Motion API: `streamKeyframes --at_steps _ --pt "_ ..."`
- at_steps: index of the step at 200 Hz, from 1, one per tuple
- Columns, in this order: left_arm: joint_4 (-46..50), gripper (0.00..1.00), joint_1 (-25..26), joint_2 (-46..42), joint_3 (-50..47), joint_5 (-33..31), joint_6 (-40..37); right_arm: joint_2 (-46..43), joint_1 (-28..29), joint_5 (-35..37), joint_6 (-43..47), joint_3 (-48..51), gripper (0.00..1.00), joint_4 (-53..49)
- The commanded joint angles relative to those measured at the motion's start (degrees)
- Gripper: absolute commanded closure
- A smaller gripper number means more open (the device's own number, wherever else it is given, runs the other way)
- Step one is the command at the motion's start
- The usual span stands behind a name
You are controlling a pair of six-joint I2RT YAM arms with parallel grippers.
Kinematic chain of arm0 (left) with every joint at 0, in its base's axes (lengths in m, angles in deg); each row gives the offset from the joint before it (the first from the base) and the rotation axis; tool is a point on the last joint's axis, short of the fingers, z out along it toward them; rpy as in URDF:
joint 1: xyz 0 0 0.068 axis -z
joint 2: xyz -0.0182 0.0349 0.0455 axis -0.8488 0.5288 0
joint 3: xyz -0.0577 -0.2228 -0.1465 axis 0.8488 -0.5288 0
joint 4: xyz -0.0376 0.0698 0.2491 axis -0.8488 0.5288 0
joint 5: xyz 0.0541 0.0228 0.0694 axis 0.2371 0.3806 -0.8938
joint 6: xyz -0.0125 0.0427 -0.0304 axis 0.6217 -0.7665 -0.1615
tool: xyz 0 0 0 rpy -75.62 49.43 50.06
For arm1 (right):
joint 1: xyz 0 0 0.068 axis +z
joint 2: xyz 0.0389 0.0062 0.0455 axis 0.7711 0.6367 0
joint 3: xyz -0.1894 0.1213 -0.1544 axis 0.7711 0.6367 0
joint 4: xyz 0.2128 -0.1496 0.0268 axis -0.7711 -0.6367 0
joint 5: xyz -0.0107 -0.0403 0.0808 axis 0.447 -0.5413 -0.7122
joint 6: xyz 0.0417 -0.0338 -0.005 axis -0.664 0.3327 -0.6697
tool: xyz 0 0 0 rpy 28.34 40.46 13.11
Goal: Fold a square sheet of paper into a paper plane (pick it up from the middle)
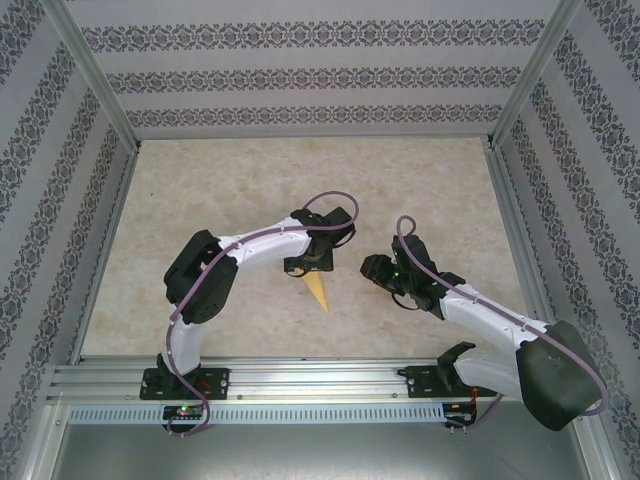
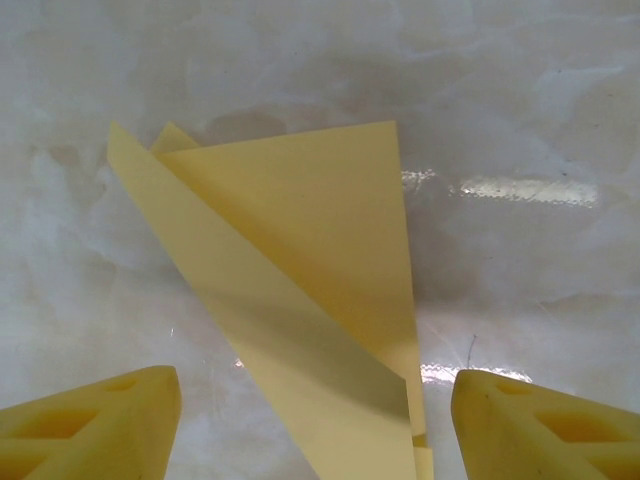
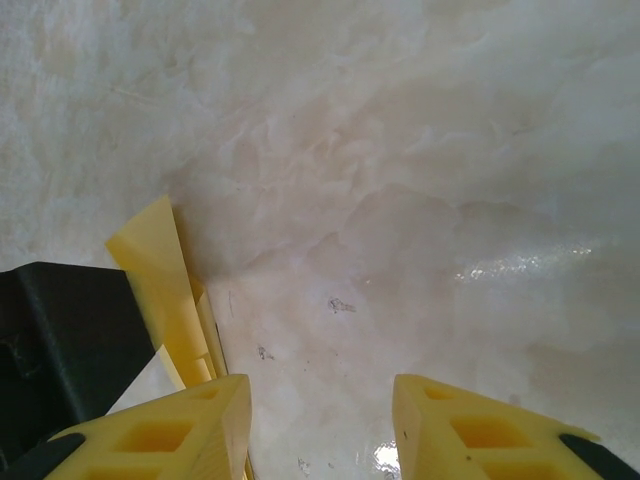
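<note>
Fingers [image 2: 110, 425] spread wide on left gripper [image 2: 315, 410], narrower on right gripper [image 3: 320, 405]; both empty.
Paper plane [image 2: 300, 260] lies under the left gripper, its far end hidden from above.

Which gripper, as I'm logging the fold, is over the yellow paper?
The left gripper: the folded paper sits between its fingers; the right gripper is beside it.

Yellow paper [image 1: 318, 290]: plain and unprinted, folded down to a slim pointed triangle. It lies on the table [image 1: 250, 180] near the table's middle, a little toward its near edge. The sharp tip points at the near edge, angled slightly right. The wide end is hidden in the top view. The left wrist view shows the paper [image 2: 320, 260] in overlapping layers: a long narrow flap runs diagonally across a broader triangular panel, and a small corner shows behind them. Creases are crisp. A soft shadow falls on the table along one long edge.
</note>
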Motion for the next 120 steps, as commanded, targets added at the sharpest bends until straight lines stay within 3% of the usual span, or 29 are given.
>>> streamKeyframes --at_steps 1,120 --pt "3.91 0.31 0.43 1.38 2.68 -1.24 1.25 -0.08 0.29 -0.47 -0.23 0.84 0.58 1.39" --pt "2.70 0.58 0.42 -2.84 -1.05 -2.30 -0.41 4.04 3.60 -0.11 -1.00 -1.60 0.56 2.69"
